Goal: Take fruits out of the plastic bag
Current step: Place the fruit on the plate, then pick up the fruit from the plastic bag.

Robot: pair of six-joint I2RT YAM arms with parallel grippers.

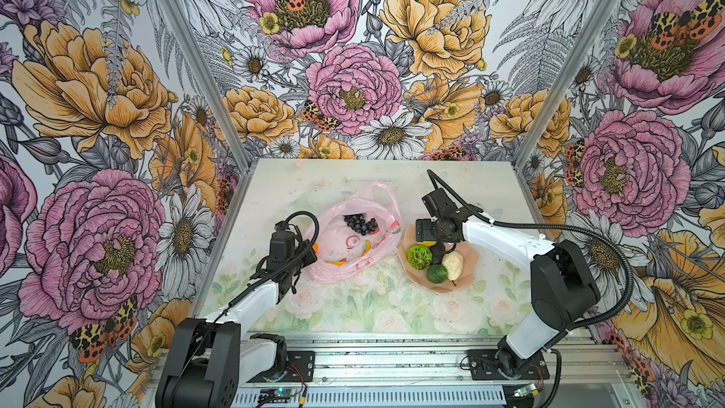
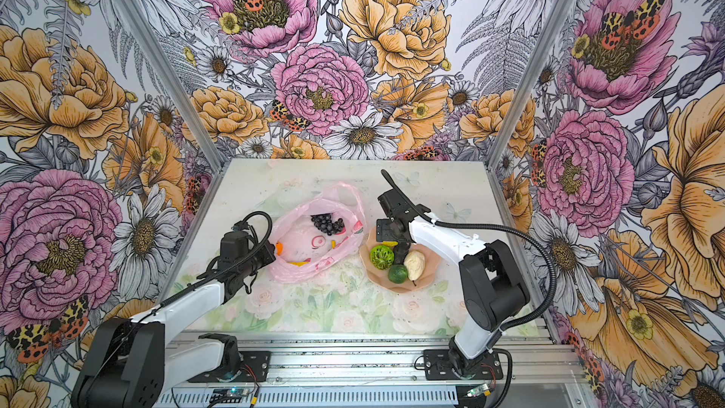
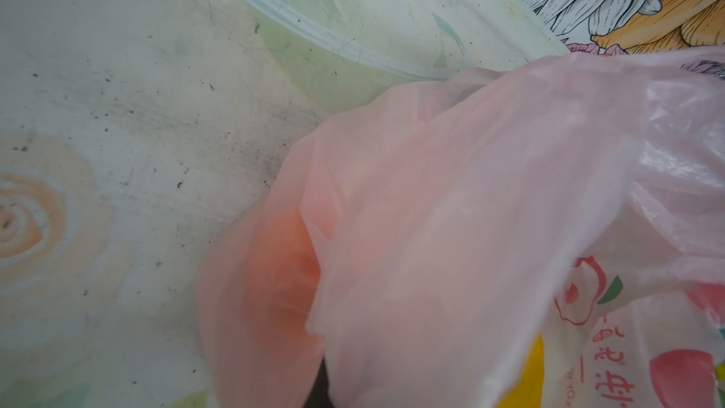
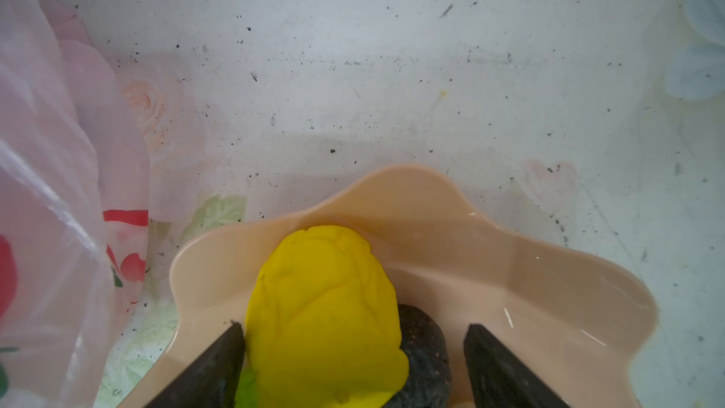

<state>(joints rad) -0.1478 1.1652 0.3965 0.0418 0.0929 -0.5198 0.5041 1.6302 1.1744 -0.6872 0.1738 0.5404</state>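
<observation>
Right gripper (image 4: 353, 325) over dish (image 4: 510, 261), released (jaws astride lemon (image 4: 321, 288)) | left gripper (image 1: 312, 253) clenched on plastic bag (image 1: 337, 225)

Twin high table (image 1: 333, 178) views; close wrist views, plastic bag (image 3: 470, 190) in both.

Yellow fruit (image 4: 325, 315) in peach dish (image 4: 510, 261)

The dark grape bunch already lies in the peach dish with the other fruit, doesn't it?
Not quite. The grape bunch lies inside the pink plastic bag, not in the peach dish. Both top views show this.
</observation>
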